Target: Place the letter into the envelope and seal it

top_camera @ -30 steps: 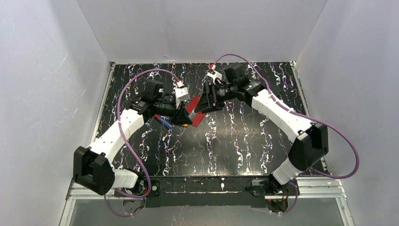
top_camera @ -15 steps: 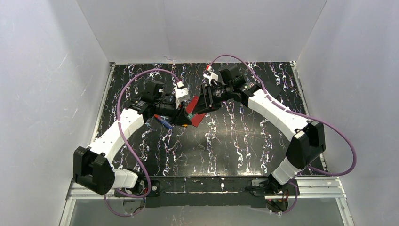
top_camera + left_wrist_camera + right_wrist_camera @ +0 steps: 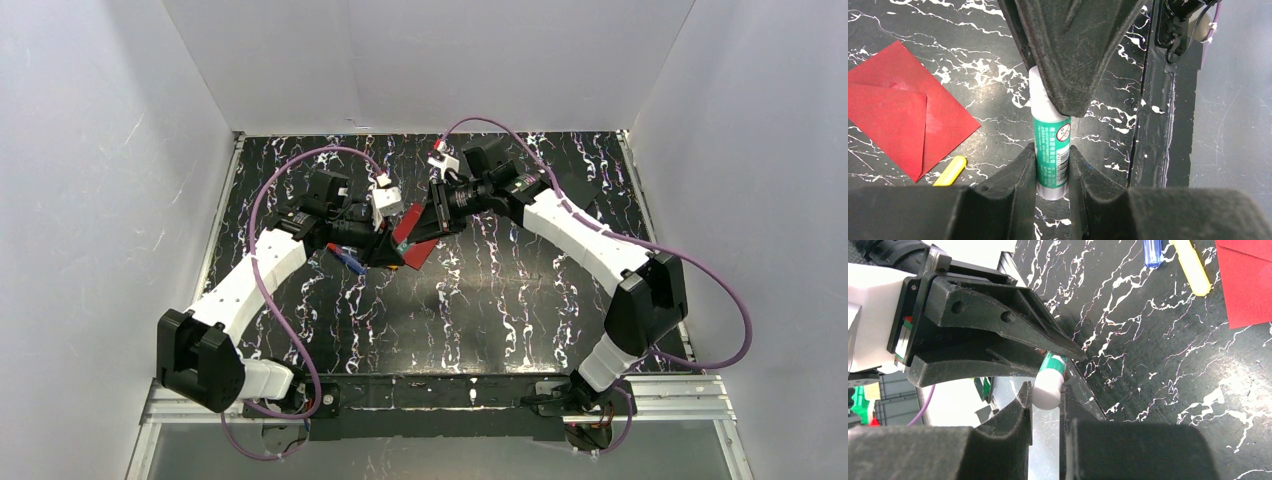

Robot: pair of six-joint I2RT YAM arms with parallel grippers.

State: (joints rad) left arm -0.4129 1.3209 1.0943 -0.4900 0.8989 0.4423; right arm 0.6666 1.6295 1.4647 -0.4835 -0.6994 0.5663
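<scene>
The dark red envelope [image 3: 903, 110] lies flat on the black marbled table, its pointed flap folded over its body; it shows again at the envelope [image 3: 414, 243] between the two grippers. The letter is out of view. My left gripper [image 3: 1053, 154] is shut on a green-labelled glue stick [image 3: 1052, 137], held above the table at the envelope's left edge. My right gripper [image 3: 1045, 390] meets it head-on, and its jaws are shut on the stick's white cap [image 3: 1048, 392]. The right gripper's fingers [image 3: 1073, 55] cover the cap in the left wrist view.
A yellow pen [image 3: 950, 171] lies just off the envelope's near corner, and a blue pen [image 3: 1152, 251] lies beside it. White walls enclose the table on three sides. The table's metal edge rail [image 3: 1153, 125] runs well away from the grippers.
My right arm has moved left toward the left gripper, and its jaws have closed from wide open onto the glue stick's cap. The left arm has stayed still.
</scene>
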